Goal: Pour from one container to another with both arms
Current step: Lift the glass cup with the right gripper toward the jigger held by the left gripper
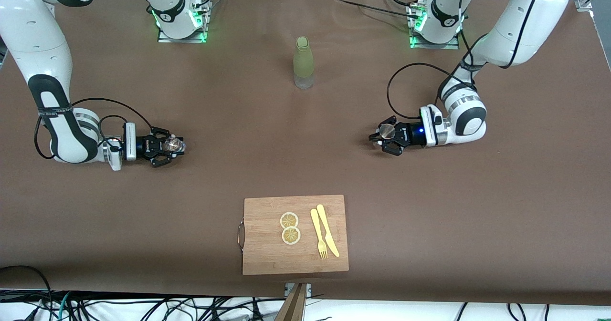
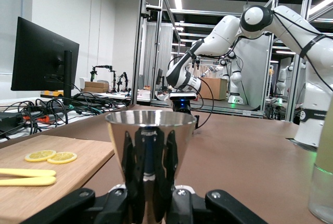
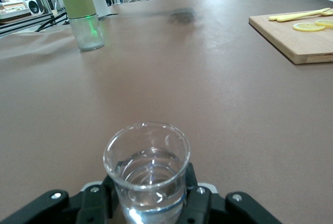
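The two containers are small and quite unlike each other: a clear glass beaker (image 3: 146,171) with a pouring lip, holding clear liquid, and a polished metal cup (image 2: 150,154) shaped like a cone that widens upward, its wall mirroring the fingers that grip it. The right hand (image 1: 168,146) is closed on the beaker, fingers clasping its lower part, with the glass upright and low over the brown bench (image 1: 238,120) toward the right arm's end. The left hand (image 1: 387,137) is closed on the metal cup, fingers pinching its narrow lower part, the cup upright and well above the bench toward the left arm's end. The two hands are well apart and point toward each other. Between them, and closer to the robots' bases than either hand, stands a tall bottle (image 1: 303,62) with a pale green sleeve and a clear bottom. Between the hands again, but closer to the front camera than both, lies a wooden cutting board (image 1: 267,259) carrying two lemon slices (image 1: 289,228), with a yellow fork (image 1: 319,235) and a yellow knife (image 1: 328,229) side by side just beside the slices.
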